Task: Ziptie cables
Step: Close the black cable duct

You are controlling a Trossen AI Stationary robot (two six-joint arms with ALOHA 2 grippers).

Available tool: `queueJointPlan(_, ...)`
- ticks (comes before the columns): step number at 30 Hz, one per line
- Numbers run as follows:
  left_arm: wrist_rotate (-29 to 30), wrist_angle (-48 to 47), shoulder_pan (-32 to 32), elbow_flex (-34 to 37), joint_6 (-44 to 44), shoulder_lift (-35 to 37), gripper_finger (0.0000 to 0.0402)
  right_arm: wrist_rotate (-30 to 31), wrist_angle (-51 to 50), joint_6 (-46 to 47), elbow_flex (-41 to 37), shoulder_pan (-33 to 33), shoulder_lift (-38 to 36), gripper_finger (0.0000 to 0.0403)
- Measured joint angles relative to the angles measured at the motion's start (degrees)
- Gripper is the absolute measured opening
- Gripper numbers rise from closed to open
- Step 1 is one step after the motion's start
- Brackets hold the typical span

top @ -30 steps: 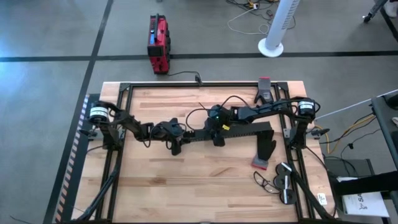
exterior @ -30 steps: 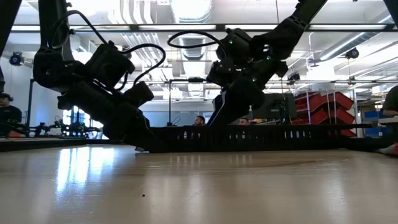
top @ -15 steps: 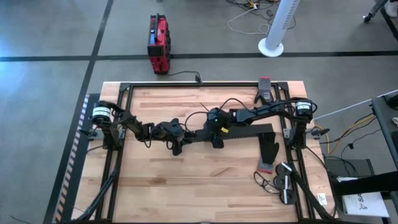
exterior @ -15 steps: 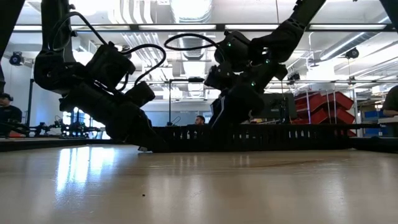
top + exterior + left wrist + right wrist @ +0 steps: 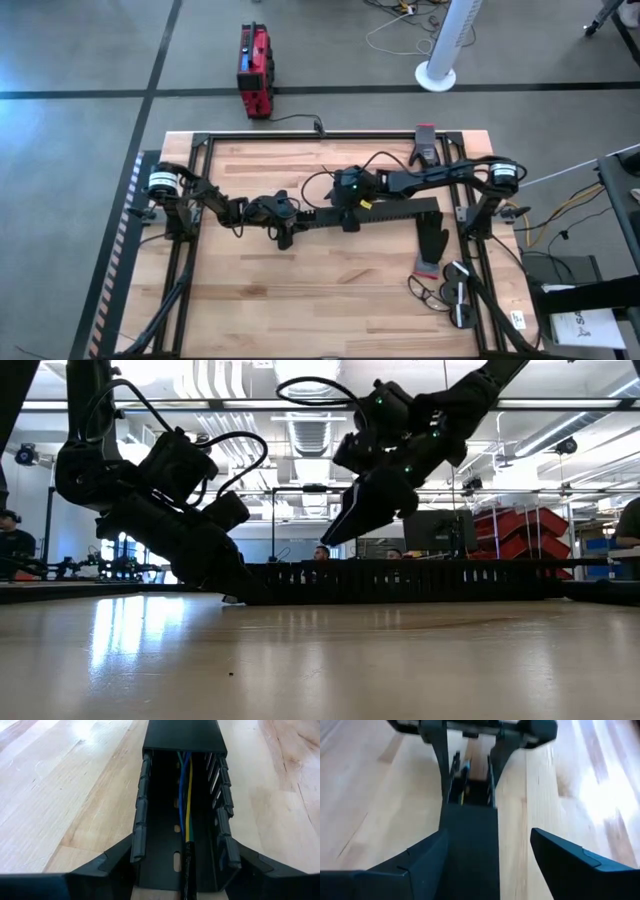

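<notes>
A long black slotted duct [image 5: 400, 212] lies across the middle of the table. Its right part carries a cover [image 5: 470, 845]; its left end is uncovered. Inside it lie the cables [image 5: 185, 795], green, blue and yellow thin wires running along the channel. My left gripper [image 5: 283, 232] is at the duct's left end, shut on it. My right gripper [image 5: 335, 538] hangs open above the covered part, clear of it, with its fingers standing wide on either side of the cover [image 5: 470, 845]. My left gripper clasps the duct's uncovered left end between its two fingers, one on the outside of each slotted side wall [image 5: 136, 840]. The fingers come in low from the table's left and lie along the duct. The duct rests flat on the table.
A black glove [image 5: 430, 243] lies right of the duct's end. A pair of glasses and some black round objects lie near the front right. A red-cuffed glove lies at the far edge. Black frame rails [image 5: 300, 135] border the table.
My right gripper has risen from the duct's cover, where it stood low half a second ago, and now hangs clear above it, tipped forward. The duct and my left gripper have stayed put.
</notes>
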State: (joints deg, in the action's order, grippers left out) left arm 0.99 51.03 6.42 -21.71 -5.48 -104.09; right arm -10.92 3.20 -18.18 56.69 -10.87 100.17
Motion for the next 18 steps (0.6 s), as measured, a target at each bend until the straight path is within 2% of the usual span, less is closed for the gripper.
queueJointPlan(5, -0.05, -0.05, 0.02, 0.02, -0.03, 0.04, 0.0212, -0.16, 3.4, 0.04, -0.11, -0.07, 1.97, 0.0308)
queueJointPlan(10, -0.07, -0.09, 0.02, 0.02, 0.24, 0.04, 0.0218, -3.97, 6.99, 2.83, -0.11, -0.15, 5.91, 0.0321)
queueJointPlan(14, -0.1, -0.08, 0.02, 0.04, 0.28, 0.04, 0.0217, -4.17, 8.75, 4.98, -0.2, -0.32, 8.14, 0.0306)
queueJointPlan(18, -0.07, -0.07, 0.02, 0.02, 0.02, 0.04, 0.0212, -4.48, 9.41, 5.42, -0.17, -0.54, 8.09, 0.0272)
